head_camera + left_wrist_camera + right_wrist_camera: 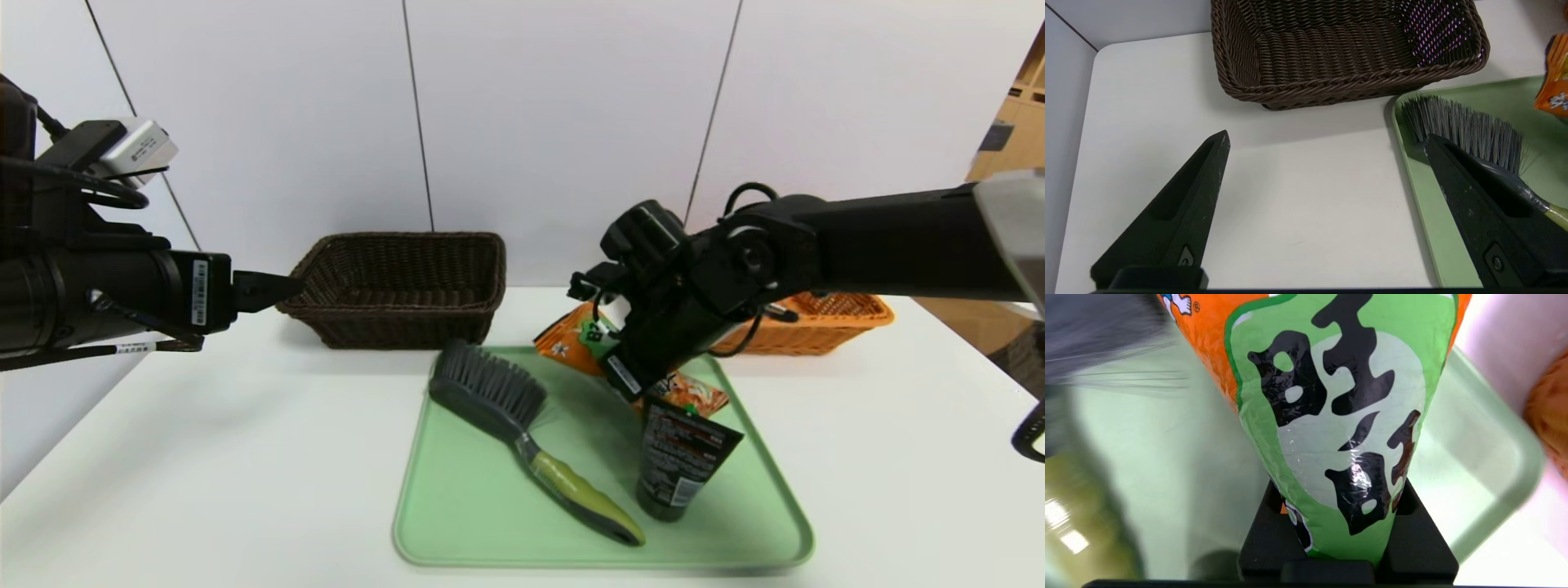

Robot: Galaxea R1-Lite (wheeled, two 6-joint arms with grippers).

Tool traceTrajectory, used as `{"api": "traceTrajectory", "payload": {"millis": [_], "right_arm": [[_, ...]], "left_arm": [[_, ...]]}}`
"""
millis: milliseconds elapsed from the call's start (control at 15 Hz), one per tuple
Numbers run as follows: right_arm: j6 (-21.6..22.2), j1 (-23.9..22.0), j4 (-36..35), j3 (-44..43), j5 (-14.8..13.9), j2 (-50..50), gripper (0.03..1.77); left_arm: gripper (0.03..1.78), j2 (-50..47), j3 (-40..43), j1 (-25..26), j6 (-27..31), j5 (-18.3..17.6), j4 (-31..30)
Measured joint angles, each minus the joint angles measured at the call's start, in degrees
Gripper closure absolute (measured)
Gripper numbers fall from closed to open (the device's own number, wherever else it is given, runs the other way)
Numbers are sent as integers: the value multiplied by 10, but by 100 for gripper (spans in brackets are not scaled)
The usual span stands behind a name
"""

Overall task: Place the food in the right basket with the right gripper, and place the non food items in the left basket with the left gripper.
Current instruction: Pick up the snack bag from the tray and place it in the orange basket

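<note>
A green tray (465, 506) lies on the white worktop (204, 474). On it, a grey-bristled brush (535, 445) slants from its ten o'clock corner toward six o'clock, and a black squeeze tube (679, 461) tilts at four o'clock. At one o'clock the right tool (641, 367) grips an orange snack bag (571, 336). A dark brown basket (400, 314) stands behind at eleven o'clock, the orange-tan basket (824, 331) at two. The left tool (265, 291) hovers at ten o'clock.
</note>
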Motion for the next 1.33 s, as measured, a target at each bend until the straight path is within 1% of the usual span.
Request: {"api": "traceTrajectory", "payload": {"millis": [267, 400, 467, 600, 733, 1000, 1200, 1333], "right_arm": [[13, 3, -2, 17, 4, -43, 140], [29, 7, -8, 20, 3, -56, 140], [30, 9, -19, 26, 3, -61, 140], [25, 14, -72, 49, -1, -72, 140], [21, 19, -118, 68, -17, -88, 140], [20, 28, -128, 75, -44, -125, 140], [15, 10, -157, 71, -55, -148, 140], [13, -7, -162, 59, -66, -166, 140]], "left_arm": [[12, -1, 2, -2, 0, 0, 0], [12, -2, 4, -6, -1, 0, 0], [12, -2, 5, -7, -2, 1, 0], [12, -3, 6, -11, -3, 1, 0], [12, -3, 7, -15, -4, 2, 0], [12, -3, 7, -20, -3, 3, 0], [12, -3, 7, -26, -4, 3, 1], [12, -3, 7, -28, -3, 3, 1]]}}
